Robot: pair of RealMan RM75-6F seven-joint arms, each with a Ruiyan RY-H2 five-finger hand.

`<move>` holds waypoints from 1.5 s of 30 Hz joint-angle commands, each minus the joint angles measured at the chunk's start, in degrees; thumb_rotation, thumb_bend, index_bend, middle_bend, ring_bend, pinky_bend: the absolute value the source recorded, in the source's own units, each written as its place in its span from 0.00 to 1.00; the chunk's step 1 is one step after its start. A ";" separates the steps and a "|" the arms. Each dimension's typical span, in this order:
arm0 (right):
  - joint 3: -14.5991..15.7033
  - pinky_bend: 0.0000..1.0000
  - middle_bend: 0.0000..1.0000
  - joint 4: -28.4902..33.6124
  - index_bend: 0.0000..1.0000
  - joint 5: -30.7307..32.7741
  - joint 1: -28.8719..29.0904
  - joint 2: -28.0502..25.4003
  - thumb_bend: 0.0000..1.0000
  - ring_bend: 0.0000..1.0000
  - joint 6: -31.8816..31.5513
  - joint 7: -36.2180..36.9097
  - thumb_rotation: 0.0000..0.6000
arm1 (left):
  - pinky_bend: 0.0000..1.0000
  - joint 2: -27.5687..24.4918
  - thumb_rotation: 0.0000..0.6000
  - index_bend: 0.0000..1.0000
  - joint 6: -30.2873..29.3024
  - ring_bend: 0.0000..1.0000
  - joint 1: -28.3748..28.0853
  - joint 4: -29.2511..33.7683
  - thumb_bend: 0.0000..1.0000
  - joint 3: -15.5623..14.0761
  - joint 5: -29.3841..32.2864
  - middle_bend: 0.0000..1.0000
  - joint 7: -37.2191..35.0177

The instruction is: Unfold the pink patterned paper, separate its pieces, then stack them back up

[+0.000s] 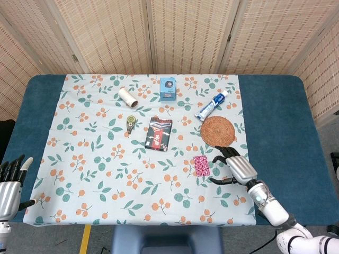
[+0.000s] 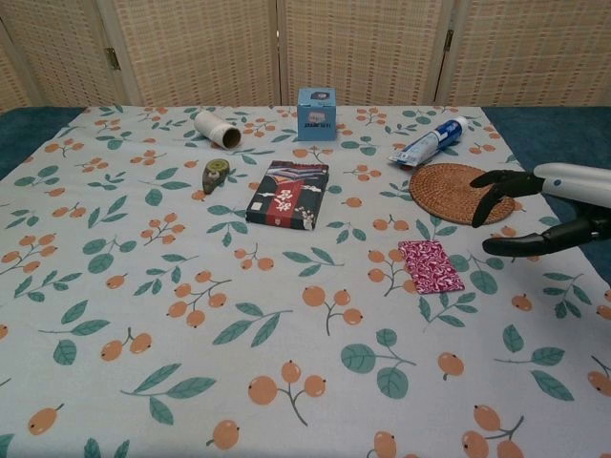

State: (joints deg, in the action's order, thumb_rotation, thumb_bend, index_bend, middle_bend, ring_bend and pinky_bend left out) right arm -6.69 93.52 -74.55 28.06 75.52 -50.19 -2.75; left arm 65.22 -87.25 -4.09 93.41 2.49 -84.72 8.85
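Pink paper [image 1: 201, 165] lies folded on the tablecloth [image 1: 106, 174], just near of the woven coaster [image 1: 217, 131]. Right hand [image 1: 235, 166] hovers just right of it, fingers spread, holding nothing. Left hand [image 1: 9, 182] shows only in the head view, at the near-left table edge, fingers apart, empty; chest view misses it.

You are working in what is looking like a staged test room rather than a home: woven folding screens [image 1: 185, 34] are closing off the back, and a bench [image 1: 275, 116] is wearing a blue cover under a floral cloth [image 1: 106, 169], with yellow tape [image 1: 85, 239] marking the floor.
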 commanded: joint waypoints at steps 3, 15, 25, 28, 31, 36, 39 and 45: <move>-0.08 0.00 0.07 -2.69 0.31 3.11 1.85 3.16 0.23 0.00 1.46 -2.97 0.39 | 0.00 0.19 1.00 0.07 0.05 0.09 0.07 -0.32 0.23 -0.04 -0.03 0.02 -0.27; 0.14 0.00 0.07 -7.69 0.31 5.46 4.23 8.70 0.22 0.00 2.67 -3.50 0.38 | 0.00 -0.13 1.00 0.08 0.07 0.09 0.23 -0.35 0.23 -0.18 -0.33 0.02 -0.50; 0.01 0.00 0.08 -10.83 0.31 6.09 6.07 10.64 0.23 0.00 3.24 -4.56 0.39 | 0.00 -0.01 1.00 0.09 0.10 0.09 0.40 -0.49 0.23 -0.20 -0.25 0.03 -0.69; 0.08 0.00 0.08 -12.04 0.31 6.21 6.58 11.45 0.23 0.00 3.28 -5.19 0.38 | 0.00 0.11 1.00 0.09 0.05 0.09 0.46 -0.64 0.23 -0.21 -0.28 0.03 -0.91; 0.10 0.00 0.08 -12.93 0.31 6.21 6.92 12.12 0.23 0.00 3.21 -5.31 0.38 | 0.00 0.18 1.00 0.09 0.03 0.09 0.54 -0.84 0.23 -0.20 -0.21 0.03 -1.12; 0.17 0.00 0.08 -14.60 0.31 5.81 7.41 13.53 0.23 0.00 2.60 -5.81 0.38 | 0.00 0.35 1.00 0.09 0.19 0.09 0.47 -1.14 0.23 -0.11 -0.13 0.03 -1.22; 0.40 0.00 0.07 -15.04 0.31 5.67 7.52 13.98 0.23 0.00 2.27 -6.42 0.35 | 0.00 0.46 1.00 0.10 0.31 0.09 0.41 -1.25 0.23 -0.08 -0.13 0.03 -1.26; 0.86 0.00 0.07 -15.27 0.31 5.99 7.89 14.04 0.22 0.00 3.08 -6.51 0.34 | 0.00 0.59 1.00 0.10 0.72 0.09 0.22 -1.48 0.23 -0.05 -0.06 0.03 -1.34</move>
State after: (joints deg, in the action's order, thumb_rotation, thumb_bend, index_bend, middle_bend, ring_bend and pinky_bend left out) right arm -5.86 78.23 -68.53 35.92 89.56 -47.14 -9.29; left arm 65.81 -86.54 -3.86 91.94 2.45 -84.78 7.51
